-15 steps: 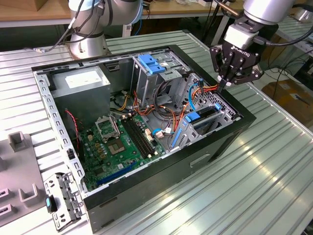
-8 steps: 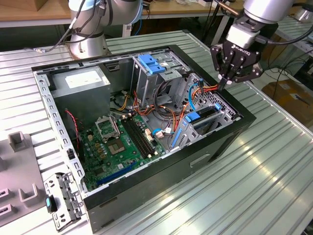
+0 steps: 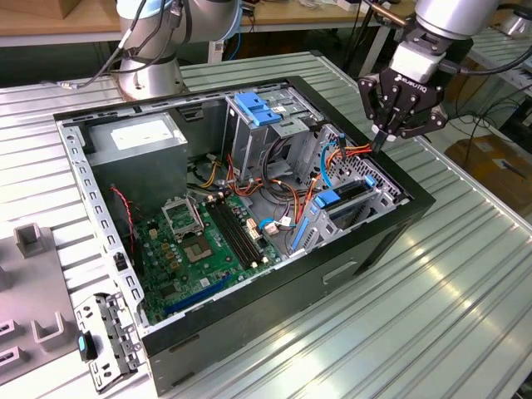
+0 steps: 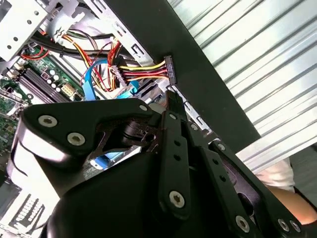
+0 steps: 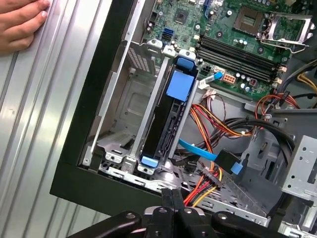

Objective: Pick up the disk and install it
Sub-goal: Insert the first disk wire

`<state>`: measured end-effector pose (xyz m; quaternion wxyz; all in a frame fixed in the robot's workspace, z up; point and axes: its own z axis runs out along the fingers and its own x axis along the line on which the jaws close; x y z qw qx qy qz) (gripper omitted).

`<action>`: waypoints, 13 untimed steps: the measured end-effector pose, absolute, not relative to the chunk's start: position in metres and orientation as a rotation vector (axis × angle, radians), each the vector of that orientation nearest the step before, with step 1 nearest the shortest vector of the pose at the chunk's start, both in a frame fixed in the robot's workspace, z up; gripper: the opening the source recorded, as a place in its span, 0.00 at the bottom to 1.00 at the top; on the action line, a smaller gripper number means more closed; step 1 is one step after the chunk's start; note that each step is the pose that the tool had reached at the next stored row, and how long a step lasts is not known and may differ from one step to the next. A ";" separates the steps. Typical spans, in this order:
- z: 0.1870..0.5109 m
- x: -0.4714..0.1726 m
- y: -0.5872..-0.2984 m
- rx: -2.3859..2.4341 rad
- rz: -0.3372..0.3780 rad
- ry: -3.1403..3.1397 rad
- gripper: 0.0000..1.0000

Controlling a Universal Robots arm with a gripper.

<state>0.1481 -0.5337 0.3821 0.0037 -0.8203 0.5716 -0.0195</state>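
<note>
The disk (image 3: 345, 198) stands on edge in the metal bay at the exterior view's right end of the open black computer case (image 3: 274, 307), with blue tabs at its ends. In the first wrist view the disk (image 5: 168, 124) is a dark slab between silver rails. My gripper (image 3: 378, 145) hangs shut above the case's far right wall, a little beyond the disk, with a black cable plug between its fingers. Its shut tips (image 5: 173, 196) sit over the case edge near the red, yellow and orange power cables (image 5: 208, 183). In the second wrist view the gripper (image 4: 171, 96) holds the black cable plug (image 4: 170, 69).
Inside the case are a green motherboard (image 3: 208, 241), a grey power-supply box (image 3: 137, 137) and a metal cage with a blue top (image 3: 258, 108). A person's hand (image 5: 20, 25) rests on the ribbed table beside the case. A grey fixture (image 3: 33, 283) and a metal bracket (image 3: 104, 341) lie at the left.
</note>
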 end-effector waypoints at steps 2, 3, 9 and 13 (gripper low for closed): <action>0.382 0.149 -0.534 -2.605 -0.061 1.740 0.11; 0.382 0.149 -0.534 -2.618 -0.061 1.721 0.11; 0.382 0.150 -0.534 -2.704 -0.060 1.577 0.11; 0.381 0.152 -0.532 -2.711 -0.061 1.568 0.11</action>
